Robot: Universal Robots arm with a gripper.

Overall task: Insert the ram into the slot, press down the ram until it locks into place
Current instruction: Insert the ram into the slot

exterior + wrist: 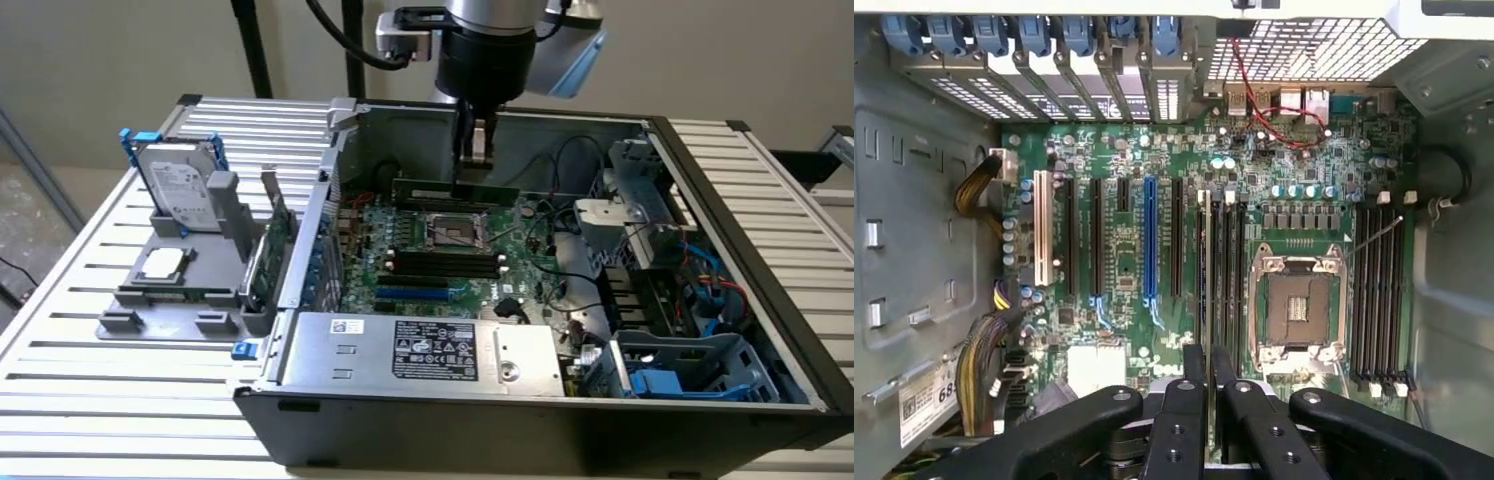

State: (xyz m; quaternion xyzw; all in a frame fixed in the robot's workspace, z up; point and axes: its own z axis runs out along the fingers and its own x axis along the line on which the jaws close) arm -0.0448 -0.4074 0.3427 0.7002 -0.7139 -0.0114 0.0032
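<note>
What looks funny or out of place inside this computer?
Nothing looks broken or spilled. The ram is not in any slot: the claw holds it level in the air above the motherboard. The processor socket sits bare, and a hard drive stands outside the case.

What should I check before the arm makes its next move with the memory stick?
1. Gripper shut on the memory stick: ok.
2. Stick running parallel to the slots: ok.
3. Slots empty: ok.
4. Stick centred over a single slot: cannot tell.
5. Slot end latches open: cannot tell.
6. Stick seated: not ok, it hangs above the slots.
</note>
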